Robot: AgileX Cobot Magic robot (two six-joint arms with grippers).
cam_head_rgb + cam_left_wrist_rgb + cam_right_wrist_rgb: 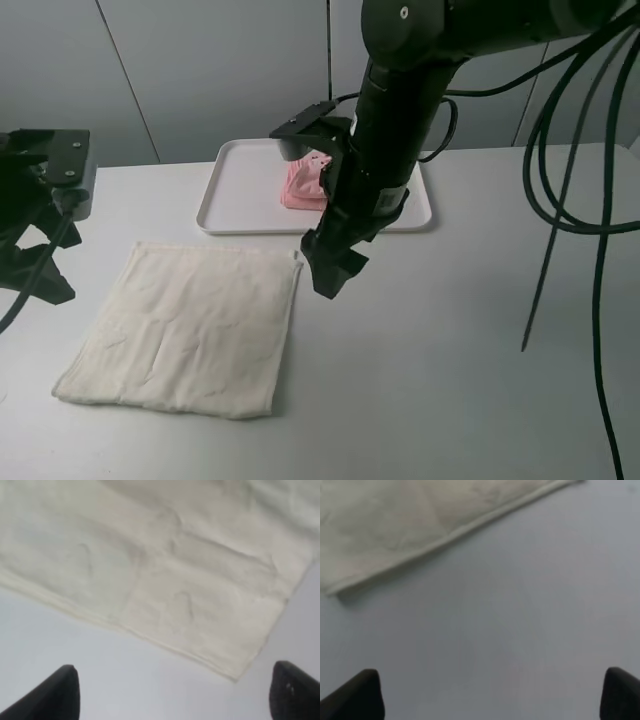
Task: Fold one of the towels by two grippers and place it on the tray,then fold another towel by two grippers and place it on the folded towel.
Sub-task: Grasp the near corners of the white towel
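I'm halfway: pink towel (305, 186) is sitting folded on the tray (228, 205), cream towel (190, 325) lying flat on the worktop (450, 350), left and right jaws hanging open, empty.

Your light is soft and even on the pale grey tabletop (450, 350). The flat cream cloth towel (190, 325) casts a thin shadow along its edge. Your 2 wrist views look blurred, the high view sharp.
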